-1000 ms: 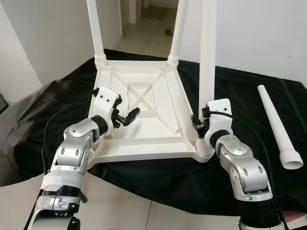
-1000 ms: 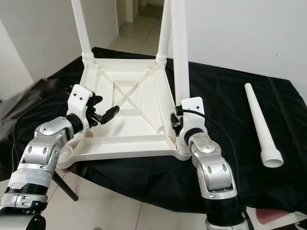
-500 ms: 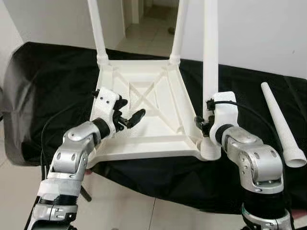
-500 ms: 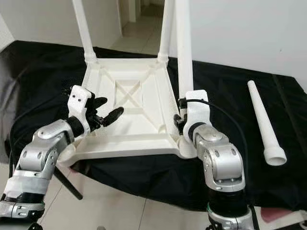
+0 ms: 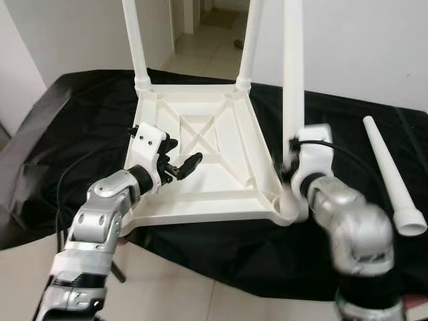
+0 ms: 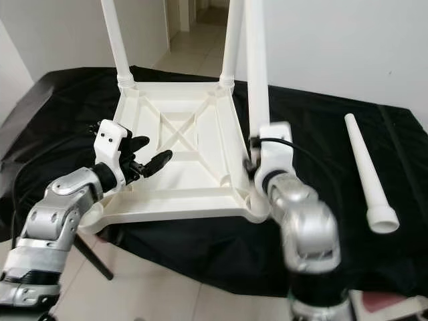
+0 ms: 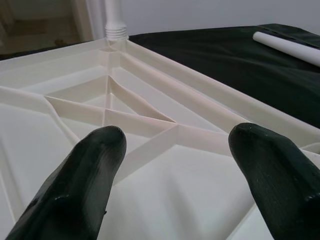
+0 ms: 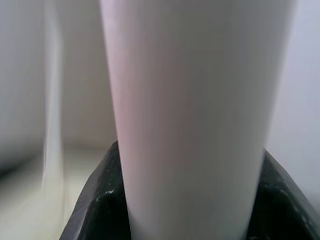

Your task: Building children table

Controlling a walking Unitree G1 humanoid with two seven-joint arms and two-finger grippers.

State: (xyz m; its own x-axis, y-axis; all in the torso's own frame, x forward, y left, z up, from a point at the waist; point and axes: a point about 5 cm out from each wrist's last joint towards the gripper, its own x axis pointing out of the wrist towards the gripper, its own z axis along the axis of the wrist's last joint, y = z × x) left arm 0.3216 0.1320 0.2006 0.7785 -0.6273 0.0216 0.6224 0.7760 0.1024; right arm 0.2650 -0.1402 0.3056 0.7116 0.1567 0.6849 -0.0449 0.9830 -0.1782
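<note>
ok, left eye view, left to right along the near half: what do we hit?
left gripper over the upturned tabletop → upright leg held by the right gripper at the near right corner → loose leg lying on the black cloth.

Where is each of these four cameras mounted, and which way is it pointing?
Left eye, on the head: looks down at the upturned white table on black cloth; both silver arms show.
Right eye: same scene, plus the loose leg.
Left wrist: looks along the open left gripper over the table's ribbed underside.
Right wrist: close on the upright leg between the right gripper fingers.
Both wrist views share the table with the eye views.
</note>
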